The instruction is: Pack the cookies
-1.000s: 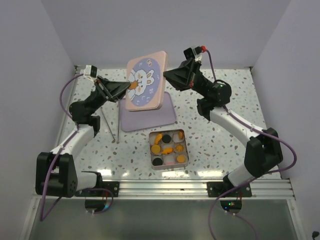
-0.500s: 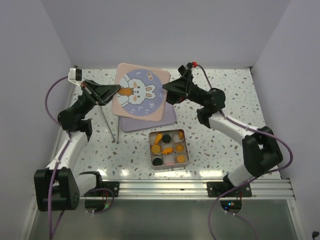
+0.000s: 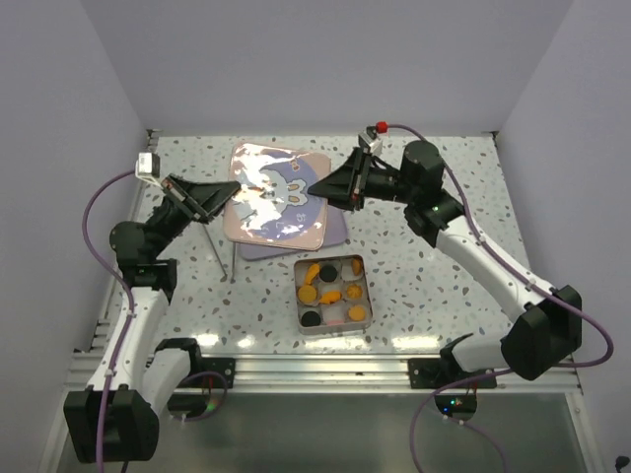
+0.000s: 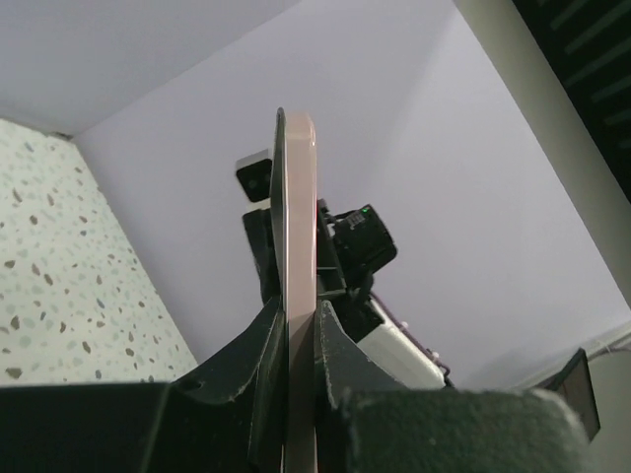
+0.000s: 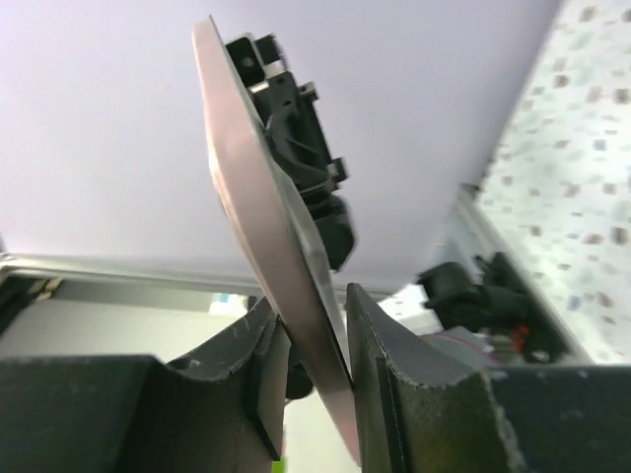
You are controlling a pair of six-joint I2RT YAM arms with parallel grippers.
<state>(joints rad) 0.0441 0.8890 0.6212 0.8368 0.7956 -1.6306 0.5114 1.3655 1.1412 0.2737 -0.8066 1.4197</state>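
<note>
The cookies (image 3: 323, 287), small orange and dark discs, lie in the compartments of a square metal tin (image 3: 332, 295) at the table's front centre. Above and behind it, my left gripper holds the square pink tin lid with the rabbit (image 3: 273, 201) nearly flat in the air. My left gripper (image 3: 223, 201) is shut on the lid's left edge (image 4: 298, 296). My right gripper (image 3: 335, 187) is partly open around its right edge (image 5: 296, 286), closing. Both wrist views show the lid edge-on between the jaws.
A lavender mat (image 3: 335, 231) lies on the table under the lid. A pair of thin metal tongs (image 3: 219, 248) lies to the left of the tin. White walls close in the table on three sides.
The lid has tipped from a slant, its right side higher, to lying almost flat and has come lower and leftward. My left gripper has shut on its edge and my right has partly opened as the arms swung.
</note>
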